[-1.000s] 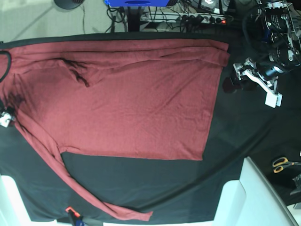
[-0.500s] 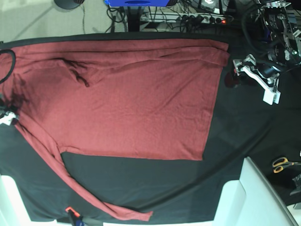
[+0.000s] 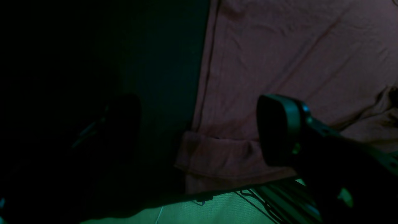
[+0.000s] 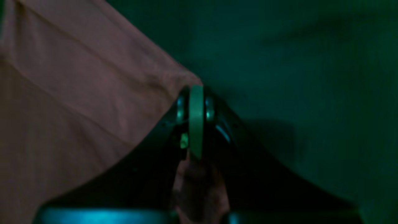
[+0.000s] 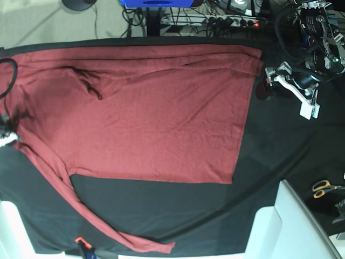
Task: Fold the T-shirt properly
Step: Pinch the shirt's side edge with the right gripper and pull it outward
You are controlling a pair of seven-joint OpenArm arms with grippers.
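The dark-red T-shirt (image 5: 151,113) lies spread on the black table cloth (image 5: 178,210), hem toward the right. One long sleeve (image 5: 108,229) trails toward the front edge. My right gripper (image 5: 7,138) sits at the shirt's left end. In the right wrist view this gripper (image 4: 196,99) is shut, pinching the T-shirt (image 4: 77,93) at its edge, and cloth shows between the finger bases. My left gripper (image 5: 268,89) hovers by the far right hem corner. In the left wrist view it (image 3: 199,130) is open, with the folded hem corner (image 3: 217,155) between its fingers (image 3: 279,130).
Yellow-handled scissors (image 5: 323,188) lie at the right edge. White blocks stand at the front right (image 5: 291,226) and front left (image 5: 8,226). A power strip and cables (image 5: 232,21) run behind the table. A small orange item (image 5: 81,240) sits at the front edge.
My right gripper has shut on the shirt's left edge. My left gripper has shifted a little toward the far side, staying open by the hem corner.
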